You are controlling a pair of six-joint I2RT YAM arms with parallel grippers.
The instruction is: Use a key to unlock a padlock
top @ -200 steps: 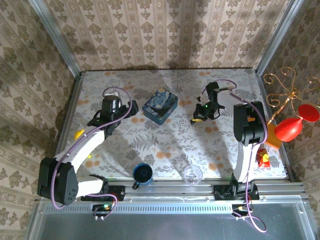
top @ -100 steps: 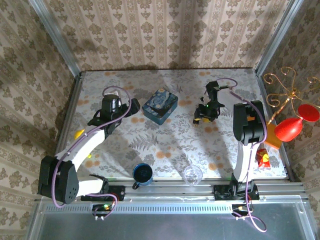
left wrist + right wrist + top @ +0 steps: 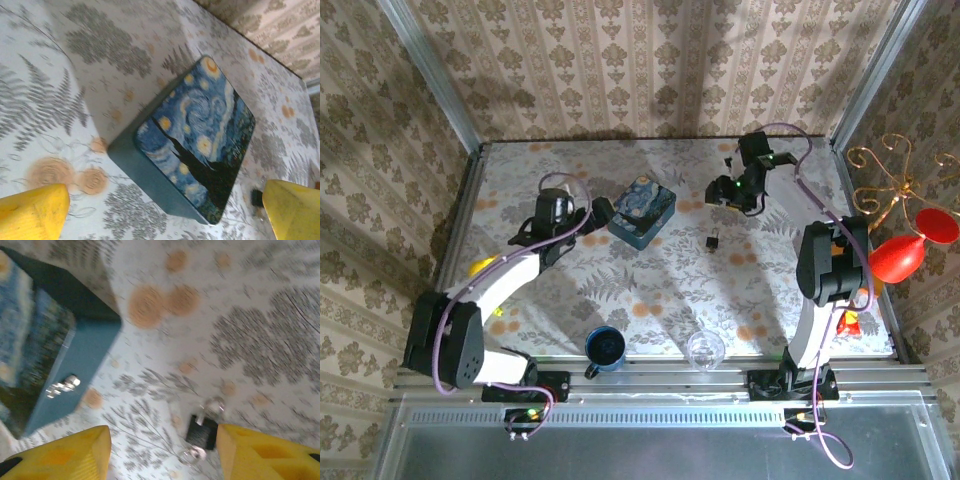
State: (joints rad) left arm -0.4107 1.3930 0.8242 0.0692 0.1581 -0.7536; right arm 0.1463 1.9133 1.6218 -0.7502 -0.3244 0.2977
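Beneath the right gripper, whose two yellow fingers stand well apart with nothing between them, one small dark padlock lies flat on the floral-patterned desk, its silver shackle pointing away from the arm bases. What looks to be the key, a single small shiny blur, touches the end of the body opposite the shackle. Seen from above, the padlock lies just on the near side of the right gripper, toward the arm bases and clear of the fingers. To that gripper's left sits one blue starry-night tin, with one silver clasp on its side wall. On the tin's other side, just beside it, the left gripper is also spread wide and empty. Its two yellow fingertips frame the tin, which lies ahead of them with its painted lid facing up. Whether the fingers touch the tin cannot be told. Well back from both grippers, near the bases of the two arms, one dark blue mug and one clear glass stand apart from each other along the desk's near edge.
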